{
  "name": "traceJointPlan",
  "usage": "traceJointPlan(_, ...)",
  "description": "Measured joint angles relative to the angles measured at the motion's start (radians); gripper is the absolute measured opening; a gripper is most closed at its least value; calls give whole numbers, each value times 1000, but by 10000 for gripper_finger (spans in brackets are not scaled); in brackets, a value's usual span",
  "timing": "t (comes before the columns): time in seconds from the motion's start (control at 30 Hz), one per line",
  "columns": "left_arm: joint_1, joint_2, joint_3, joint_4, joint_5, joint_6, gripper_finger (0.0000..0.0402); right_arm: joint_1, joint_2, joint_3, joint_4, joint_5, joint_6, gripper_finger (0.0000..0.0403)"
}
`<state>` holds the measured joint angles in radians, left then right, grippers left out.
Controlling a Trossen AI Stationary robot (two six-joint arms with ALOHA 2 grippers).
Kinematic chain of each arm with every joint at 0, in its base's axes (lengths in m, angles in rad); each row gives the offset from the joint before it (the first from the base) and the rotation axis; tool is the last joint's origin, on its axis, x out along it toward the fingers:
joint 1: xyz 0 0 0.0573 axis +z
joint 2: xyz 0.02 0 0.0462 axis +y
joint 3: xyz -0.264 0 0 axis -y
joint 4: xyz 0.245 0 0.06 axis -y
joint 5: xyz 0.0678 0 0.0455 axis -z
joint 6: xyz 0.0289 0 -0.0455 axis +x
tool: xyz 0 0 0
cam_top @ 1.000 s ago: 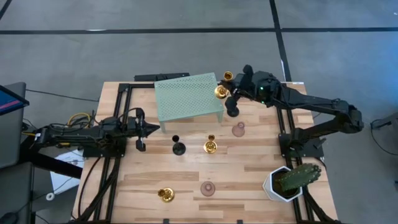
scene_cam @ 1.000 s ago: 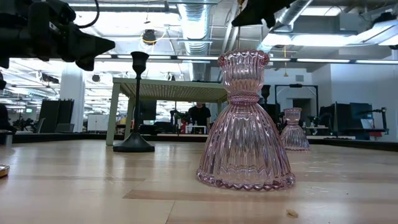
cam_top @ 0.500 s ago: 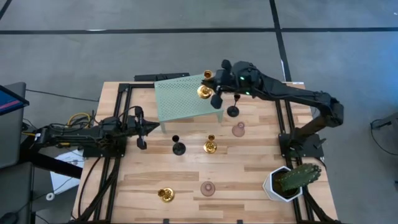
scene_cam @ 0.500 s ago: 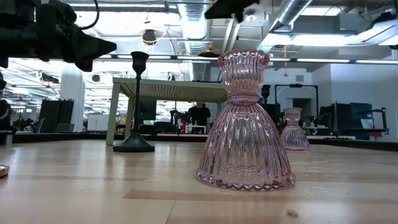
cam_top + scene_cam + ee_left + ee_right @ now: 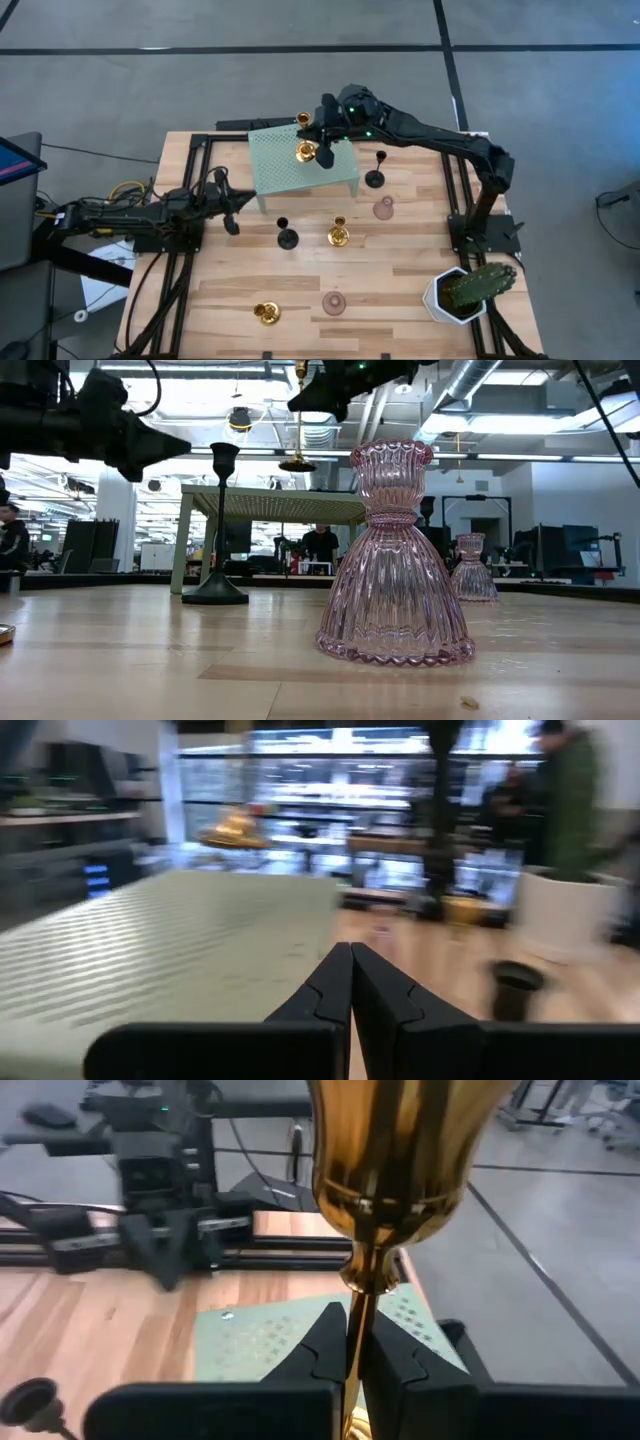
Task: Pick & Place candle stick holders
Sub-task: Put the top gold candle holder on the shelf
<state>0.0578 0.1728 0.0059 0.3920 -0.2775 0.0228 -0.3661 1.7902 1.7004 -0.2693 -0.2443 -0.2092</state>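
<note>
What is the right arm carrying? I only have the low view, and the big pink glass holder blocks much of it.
Observer: A tall gold candle stick holder, its thin stem clamped between the right gripper fingers.
Operator: Where over the table is it?
Observer: In the high view it hangs above the green perforated stand, near the stand's far edge.
Operator: And the left arm?
Observer: The left gripper is shut and empty, at the table's left side, pointing toward the stand.

Two dark jointed arms, green indicator light
</note>
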Motion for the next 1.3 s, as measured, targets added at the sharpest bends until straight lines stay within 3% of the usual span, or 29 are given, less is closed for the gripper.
traceJointPlan(0.1, 0, 11, 0, 15, -82, 33, 6, 5, -1, 2, 8, -42, -3, 2)
traceJointPlan(0.3, 0, 83, 61, 69, -84, 89, 6, 5, -2, 2, 36, -130, -3, 2)
traceJointPlan(0.67, 4, 544, 390, 64, -119, 274, 6, 17, -2, 2, 37, -158, -37, 2)
traceJointPlan(0.83, 41, 602, 516, -54, -156, 339, 6, 16, -2, 2, 6, -158, -60, 2)
traceJointPlan(0.9, 78, 602, 534, -70, -101, 317, 6, 17, -2, 2, 2, -160, -63, 2)
traceJointPlan(1.17, 367, 595, 537, -75, 351, 116, 6, 19, -3, 2, 21, -219, -90, 2)
traceJointPlan(1.3, 470, 595, 537, -73, 516, 61, 6, 19, -3, 2, 32, -229, -90, 2)
